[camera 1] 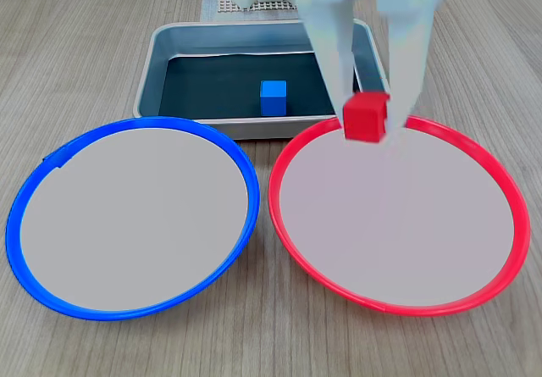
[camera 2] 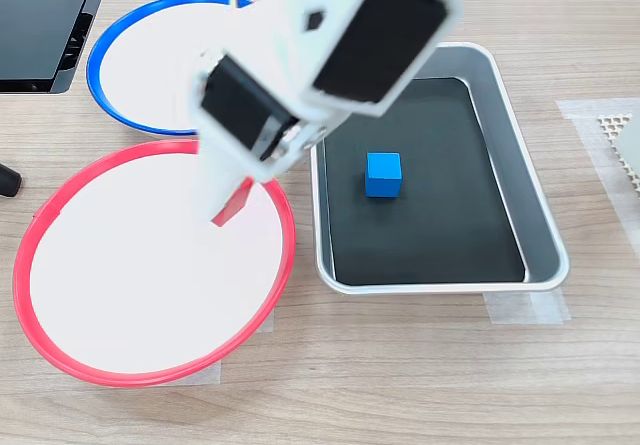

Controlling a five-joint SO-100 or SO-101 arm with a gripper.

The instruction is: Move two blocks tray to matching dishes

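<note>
Setting: looks like a lab or office bench set up for robot trials, not a home. The worktop [camera 1: 85, 38] is pale wood-grain laminate, evenly lit. Clear tape [camera 2: 525, 308] holds the grey metal tray [camera 2: 540, 255] to the worktop at its near edge in one fixed view, and more tape shows under the red-rimmed plate [camera 2: 150, 375] left of the tray. A white mesh mat [camera 1: 254, 6] lies just behind the tray in the other fixed view. Dark flat equipment [camera 2: 40, 25] sits at the worktop's top-left corner, well apart from the tray; what it is cannot be told.
</note>
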